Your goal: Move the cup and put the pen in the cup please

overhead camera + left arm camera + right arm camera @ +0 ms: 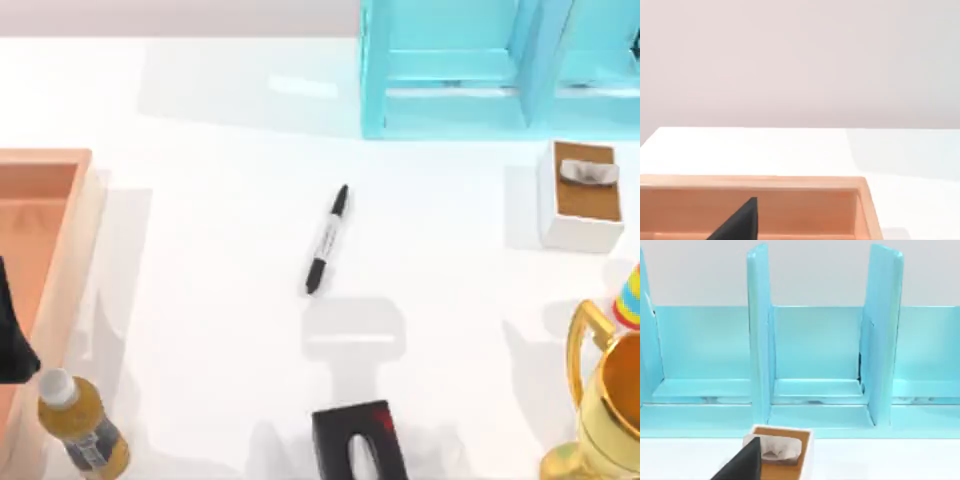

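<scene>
At the left edge of the top view, the left gripper hangs over a wooden tray; whether its fingers are apart I cannot tell. An amber bottle lies lower left. The pen lies alone at centre. A tissue box sits right, a gold trophy lower right.

The pen lies diagonally on the table.
</scene>
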`<state>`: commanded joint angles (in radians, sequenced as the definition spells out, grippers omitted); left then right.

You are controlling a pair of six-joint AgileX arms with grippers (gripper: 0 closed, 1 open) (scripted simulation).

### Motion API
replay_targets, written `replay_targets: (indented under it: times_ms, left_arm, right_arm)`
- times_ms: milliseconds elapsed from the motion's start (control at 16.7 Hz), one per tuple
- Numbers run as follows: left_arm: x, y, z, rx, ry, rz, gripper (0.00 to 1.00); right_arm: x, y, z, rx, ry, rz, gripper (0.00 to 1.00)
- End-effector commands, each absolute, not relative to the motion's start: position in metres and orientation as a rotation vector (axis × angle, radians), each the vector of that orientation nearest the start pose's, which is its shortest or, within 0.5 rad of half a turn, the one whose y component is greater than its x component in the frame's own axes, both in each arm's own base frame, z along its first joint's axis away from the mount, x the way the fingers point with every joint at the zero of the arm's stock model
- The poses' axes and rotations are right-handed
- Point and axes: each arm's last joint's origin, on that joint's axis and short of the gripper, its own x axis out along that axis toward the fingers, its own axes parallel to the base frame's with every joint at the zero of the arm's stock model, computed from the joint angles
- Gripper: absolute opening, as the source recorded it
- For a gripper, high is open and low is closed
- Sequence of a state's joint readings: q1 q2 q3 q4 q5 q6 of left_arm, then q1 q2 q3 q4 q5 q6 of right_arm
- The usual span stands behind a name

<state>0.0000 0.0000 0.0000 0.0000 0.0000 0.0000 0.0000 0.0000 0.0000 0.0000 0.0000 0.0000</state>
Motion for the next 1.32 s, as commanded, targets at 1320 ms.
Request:
replay_targets:
  times_ms: [1320]
  left_arm:
    - [0.280,0.056,0.268,0.047,1.340,0.028,1.00]
  right_arm:
    - [0.106,-0.001,0.160,0.000,0.000,0.000,1.00]
